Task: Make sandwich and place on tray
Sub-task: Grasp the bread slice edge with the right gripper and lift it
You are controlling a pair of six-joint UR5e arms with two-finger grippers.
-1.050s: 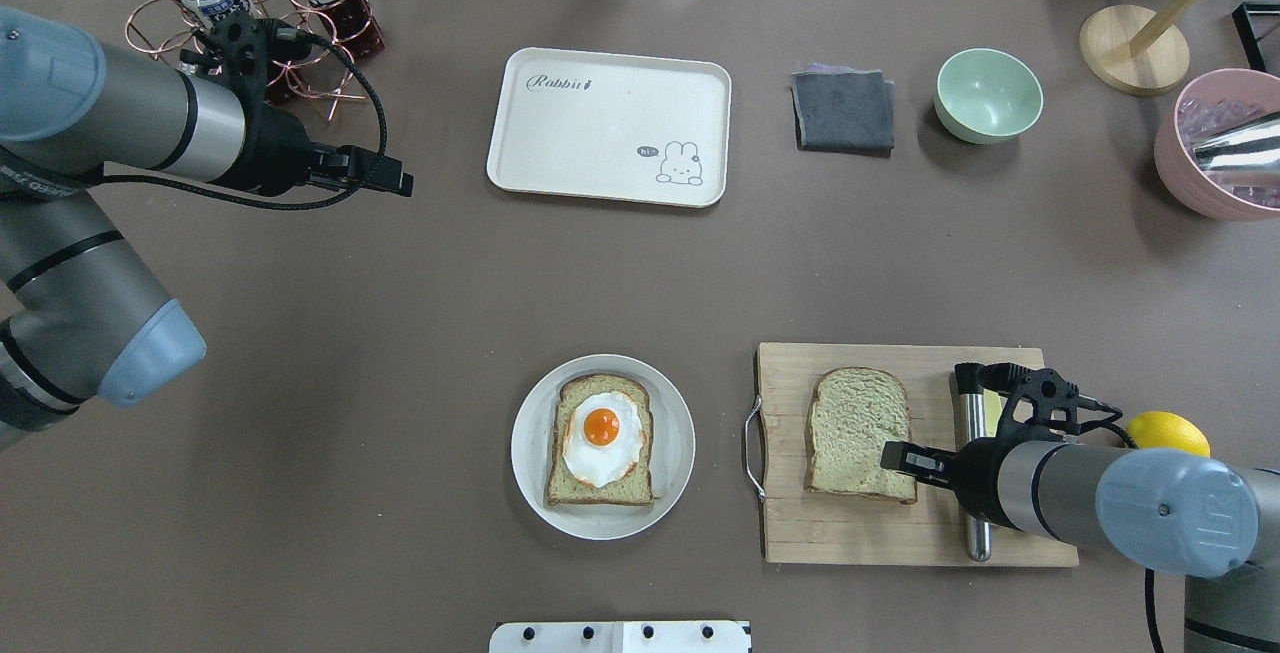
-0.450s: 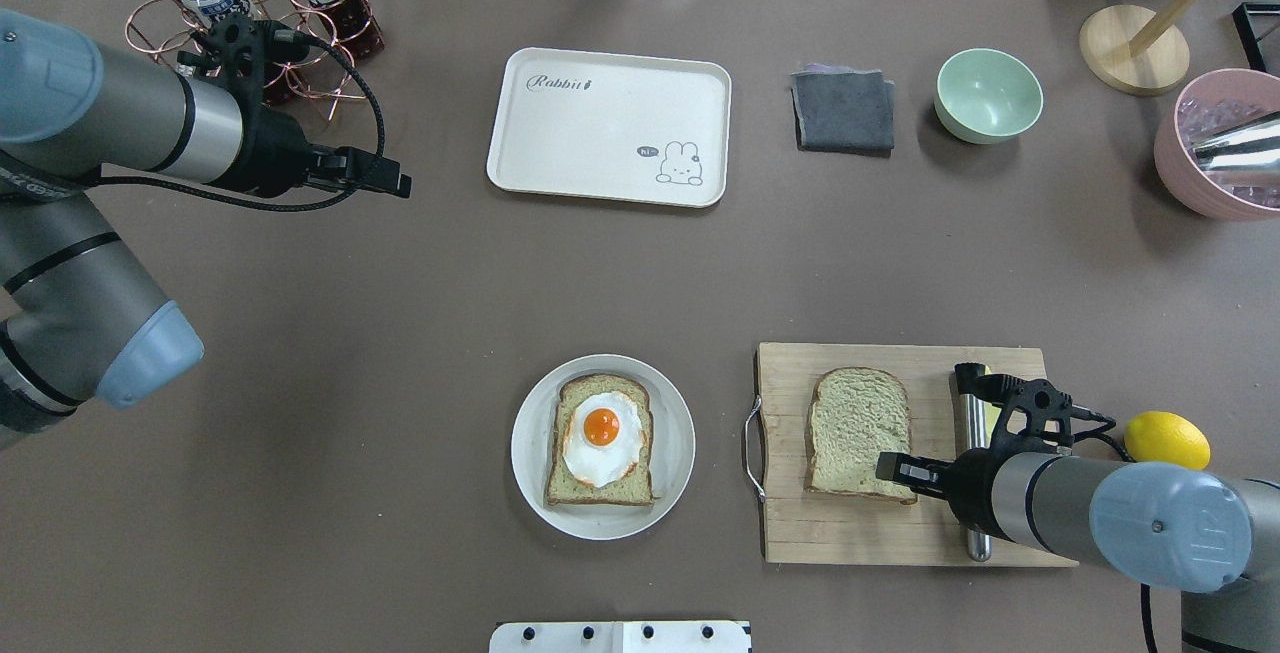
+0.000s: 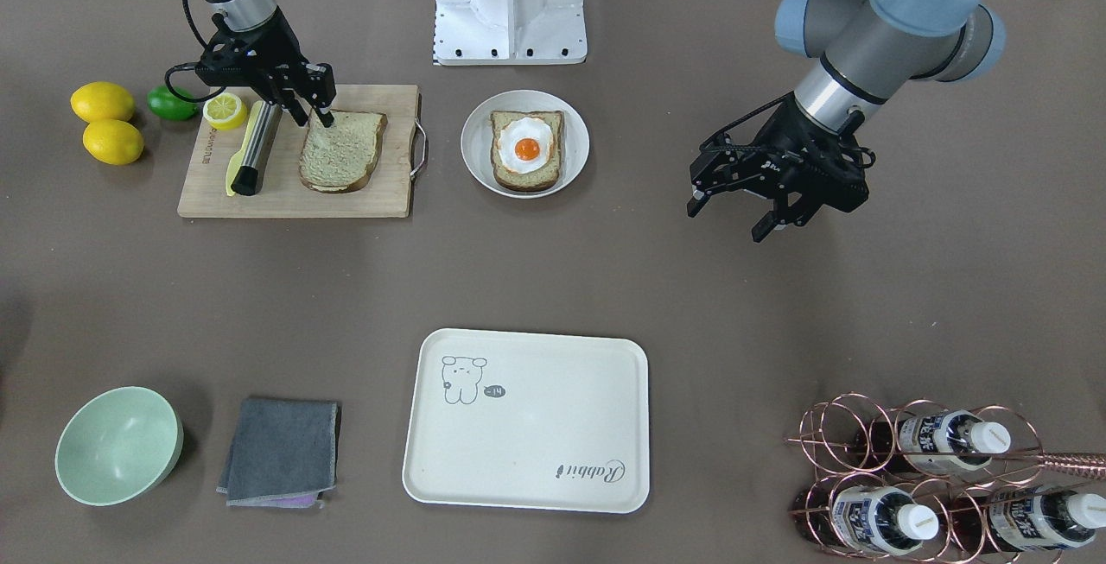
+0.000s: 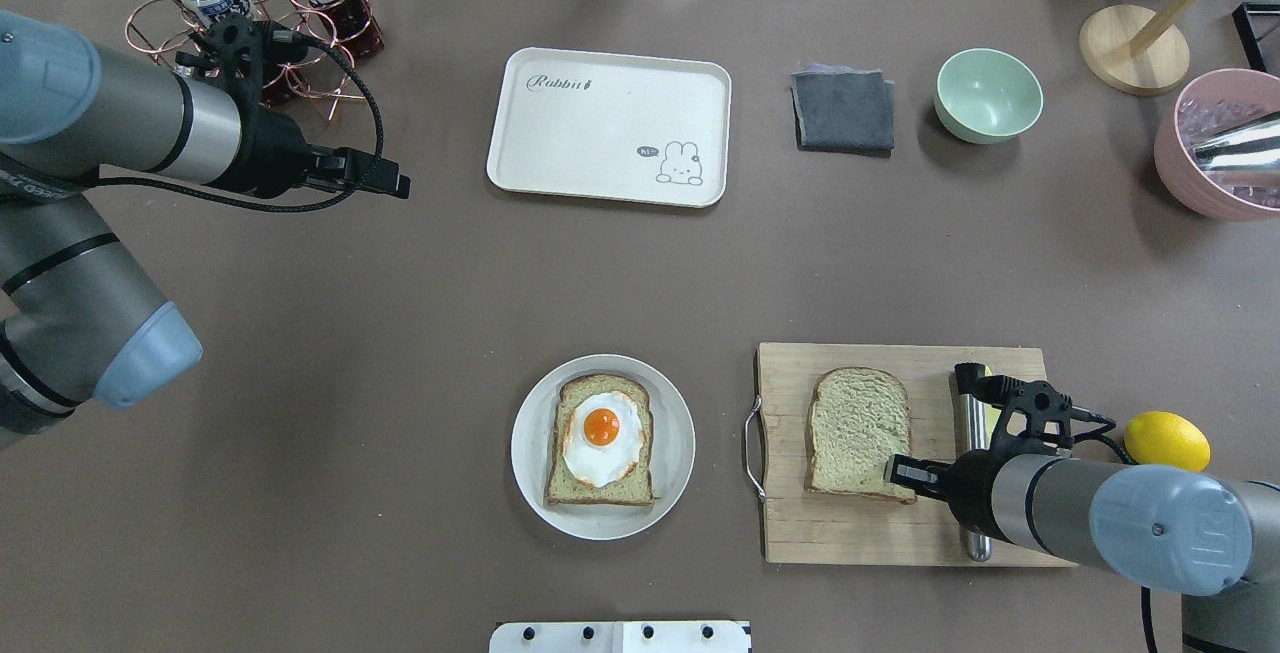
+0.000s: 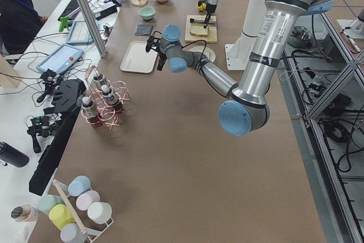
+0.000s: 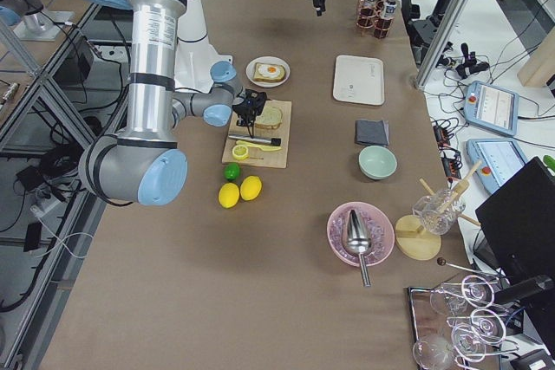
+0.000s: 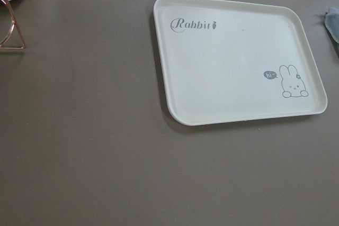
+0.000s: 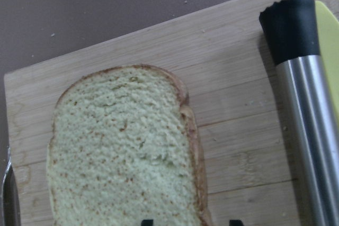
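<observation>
A slice of bread topped with a fried egg (image 4: 600, 433) lies on a small round white plate (image 4: 530, 453), also in the front view (image 3: 527, 149). A second bread slice (image 4: 858, 428) (image 8: 122, 152) lies on the wooden cutting board (image 4: 830, 533). My right gripper (image 4: 905, 473) (image 3: 315, 117) is open and low over that slice's near right corner; in the right wrist view its fingertips straddle the crust. My left gripper (image 4: 395, 183) (image 3: 727, 223) is open and empty, in the air left of the cream tray (image 4: 600, 123) (image 7: 233, 67).
A steel muddler (image 4: 965, 403) and a lemon half (image 3: 225, 110) lie on the board's right part. Lemons (image 3: 104, 102) and a lime (image 3: 171, 103) sit beside it. A grey cloth (image 4: 843, 111), green bowl (image 4: 988, 93), pink bowl (image 4: 1200, 163) and bottle rack (image 4: 250, 13) stand at the far side.
My right gripper has shifted slightly toward the near corner of the bread slice on the board. The left arm has barely moved.
</observation>
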